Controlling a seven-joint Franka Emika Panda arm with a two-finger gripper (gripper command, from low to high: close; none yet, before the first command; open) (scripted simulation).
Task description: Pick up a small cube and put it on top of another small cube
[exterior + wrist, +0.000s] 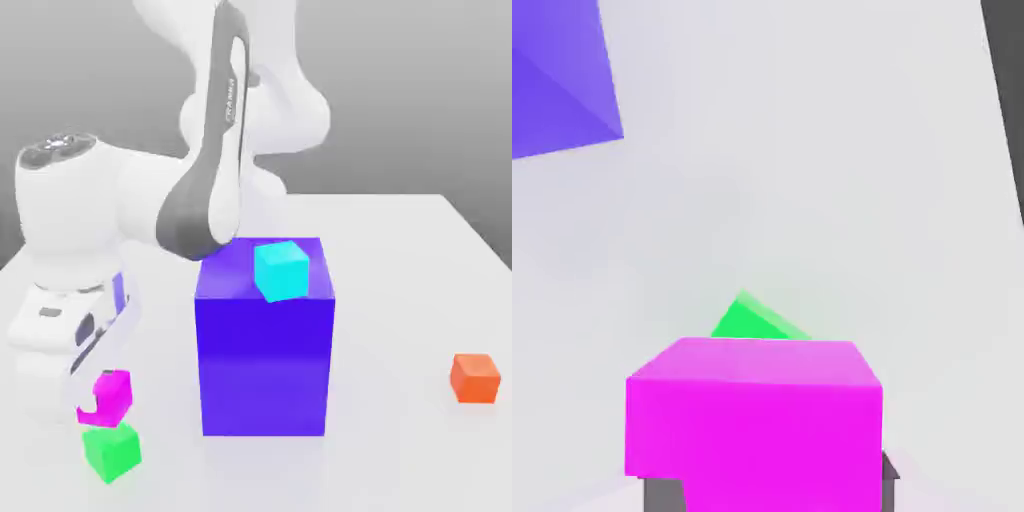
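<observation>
The small magenta cube hangs just above the small green cube at the exterior view's lower left, near the table's front edge. My gripper is shut on the magenta cube, a dark fingertip showing against its side. The two cubes look close but I cannot tell if they touch. In the hand view the magenta cube sits large in front, with a corner of the green cube peeking from behind it.
A big blue-purple block stands mid-table, right of the cubes, with a small cyan cube on its top. A small orange cube lies far to the exterior view's right. The blue block's corner shows in the hand view.
</observation>
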